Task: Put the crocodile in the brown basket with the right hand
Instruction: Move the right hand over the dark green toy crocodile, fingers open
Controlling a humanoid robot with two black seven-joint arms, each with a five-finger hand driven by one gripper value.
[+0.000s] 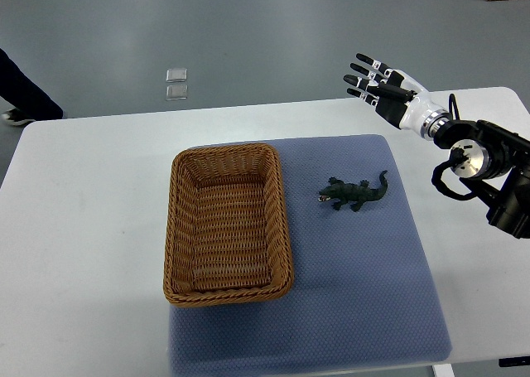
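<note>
The right hand (383, 84) hovers over the table's far right edge with its fingers (363, 62) spread wide and holding nothing, well apart from the toy. The green crocodile (354, 194) lies flat on the blue mat (364, 294), snout pointing left toward the brown basket (228, 223); it is near the basket's right wall but not touching it. The basket rests partly on the mat and partly on the white table (83, 228). No readable writing or labels show anywhere.
</note>
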